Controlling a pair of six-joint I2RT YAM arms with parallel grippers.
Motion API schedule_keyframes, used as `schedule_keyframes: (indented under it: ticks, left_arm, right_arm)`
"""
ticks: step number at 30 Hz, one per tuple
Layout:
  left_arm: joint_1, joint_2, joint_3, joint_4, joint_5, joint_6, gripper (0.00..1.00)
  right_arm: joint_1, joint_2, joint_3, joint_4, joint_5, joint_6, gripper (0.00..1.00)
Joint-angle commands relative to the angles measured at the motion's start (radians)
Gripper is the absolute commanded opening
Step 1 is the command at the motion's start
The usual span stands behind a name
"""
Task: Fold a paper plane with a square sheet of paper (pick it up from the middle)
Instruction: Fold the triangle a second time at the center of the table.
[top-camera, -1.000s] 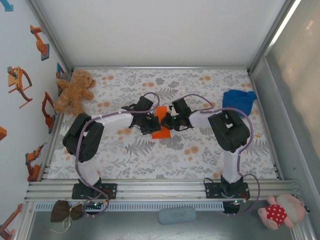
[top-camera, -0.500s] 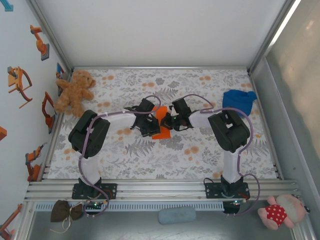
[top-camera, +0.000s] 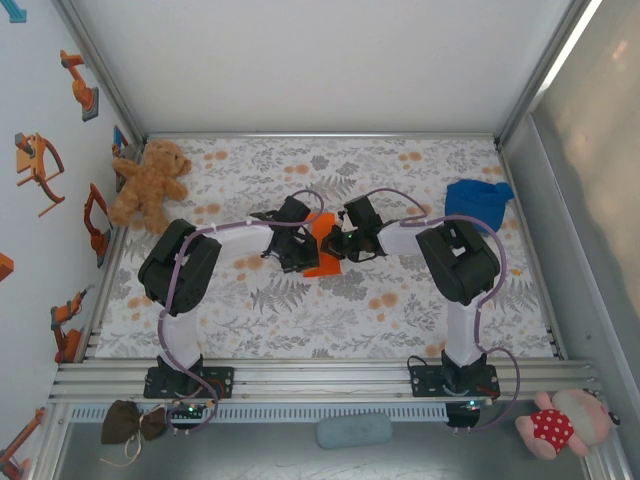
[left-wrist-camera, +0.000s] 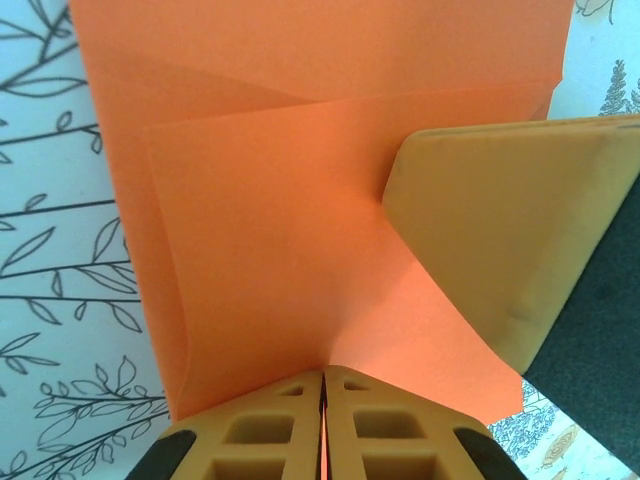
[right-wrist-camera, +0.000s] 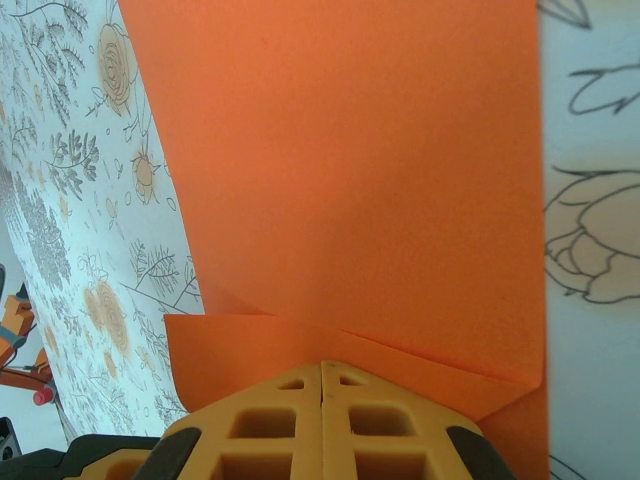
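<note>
We see our left hand (left-wrist-camera: 323, 388) slightly open at the folded orange paper (left-wrist-camera: 270, 230). Our right hand (right-wrist-camera: 321, 372) clamps it, over the flowered surface (top-camera: 300, 310).

The right end effector (right-wrist-camera: 321, 372) has its two yellow fingers (right-wrist-camera: 262, 425) pressed together, the near edge of the square sheet of paper (right-wrist-camera: 350, 170) pinched in the seam between them. The orange sheet spreads away from the fingers. A narrow folded-over strip (right-wrist-camera: 230, 345) lies just ahead of the fingertips, its crease slanting across the sheet. The flower-printed counter (right-wrist-camera: 90, 200) shows on either side of the paper.
</note>
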Motion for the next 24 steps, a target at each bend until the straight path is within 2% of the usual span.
schedule_keyframes:
  ticks: [1, 14, 24]
  left_arm:
    - [0.000, 0.012, 0.013, -0.055, -0.029, 0.033, 0.11]
    - [0.003, -0.029, 0.032, -0.020, 0.027, 0.004, 0.11]
    - [0.014, 0.016, 0.048, 0.012, 0.035, -0.007, 0.11]
  right_arm:
    - [0.001, 0.090, -0.042, -0.167, 0.135, 0.002, 0.00]
    - [0.001, 0.090, -0.044, -0.171, 0.134, 0.000, 0.00]
    - [0.001, 0.095, -0.046, -0.168, 0.132, 0.000, 0.00]
